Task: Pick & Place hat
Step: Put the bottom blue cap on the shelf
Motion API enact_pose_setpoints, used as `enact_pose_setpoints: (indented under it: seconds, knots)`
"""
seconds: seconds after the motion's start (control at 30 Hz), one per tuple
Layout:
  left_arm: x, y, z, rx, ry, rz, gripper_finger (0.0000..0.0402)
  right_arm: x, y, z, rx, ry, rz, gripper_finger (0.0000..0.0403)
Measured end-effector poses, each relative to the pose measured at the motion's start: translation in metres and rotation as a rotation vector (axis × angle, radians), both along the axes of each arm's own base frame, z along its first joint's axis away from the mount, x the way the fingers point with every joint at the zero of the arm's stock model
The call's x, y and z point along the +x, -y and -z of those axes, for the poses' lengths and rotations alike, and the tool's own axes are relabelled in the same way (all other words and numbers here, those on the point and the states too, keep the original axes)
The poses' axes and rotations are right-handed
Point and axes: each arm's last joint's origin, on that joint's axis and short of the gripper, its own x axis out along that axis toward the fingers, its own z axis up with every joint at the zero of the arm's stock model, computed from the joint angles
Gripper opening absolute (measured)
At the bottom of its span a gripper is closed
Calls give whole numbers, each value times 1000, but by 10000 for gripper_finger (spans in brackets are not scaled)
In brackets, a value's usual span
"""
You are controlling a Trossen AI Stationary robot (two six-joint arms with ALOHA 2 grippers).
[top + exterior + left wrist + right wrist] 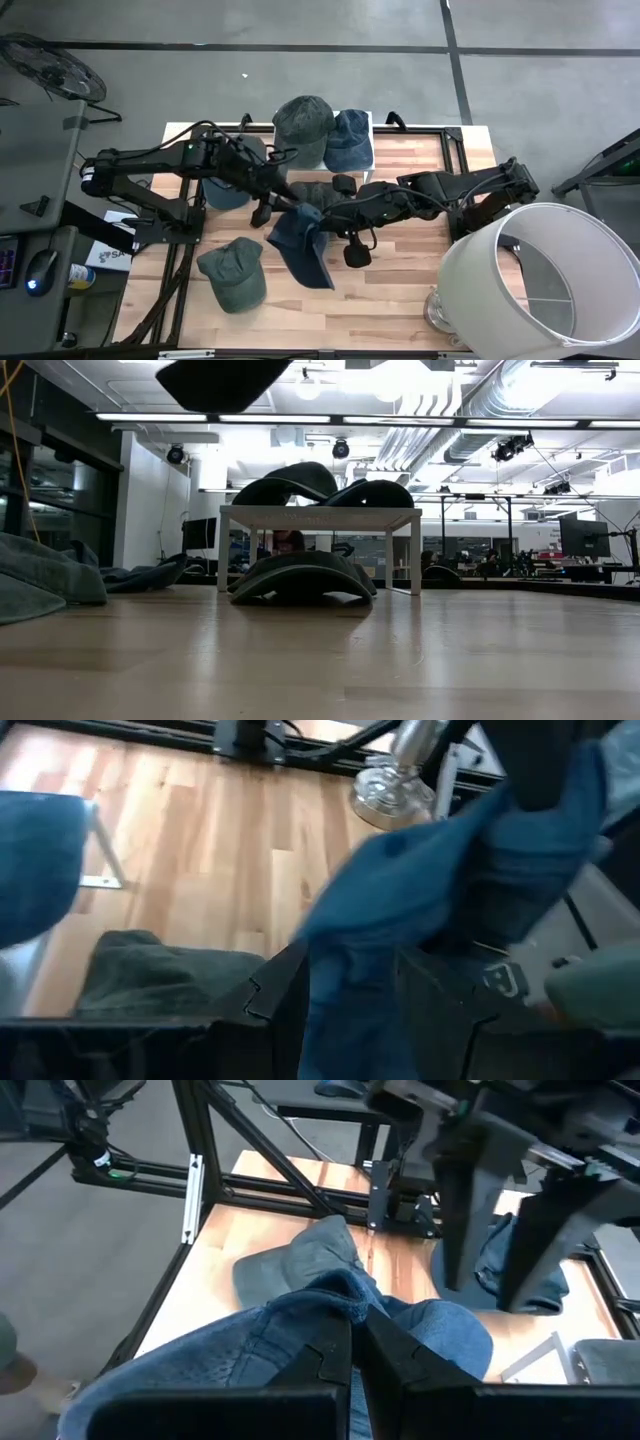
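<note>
Denim-blue soft fabric cap (300, 1330) sits pinched between my right gripper (357, 1342) jaws, lifted over the table. My left gripper (345, 990) straddles its other edge, jaws apart; if both pull, it slips free.

Both arms reach inward and meet over the middle of the desk (400, 290). The right claw (355, 1342) has its fingers pinched tight on the blue hat (300, 243). The left claw (268, 207) sits just beside it, fingers spread around the same fabric.
</note>
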Motion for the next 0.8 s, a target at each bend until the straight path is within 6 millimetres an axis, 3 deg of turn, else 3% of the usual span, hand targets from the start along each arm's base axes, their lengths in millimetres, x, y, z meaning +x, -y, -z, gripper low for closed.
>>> enact_pose_setpoints:
  seconds: [0.8]
  knots:
    - [17, 3, 22, -16, -117, 120, 141, 3, -1, -6, -4, 66, -11, 0]
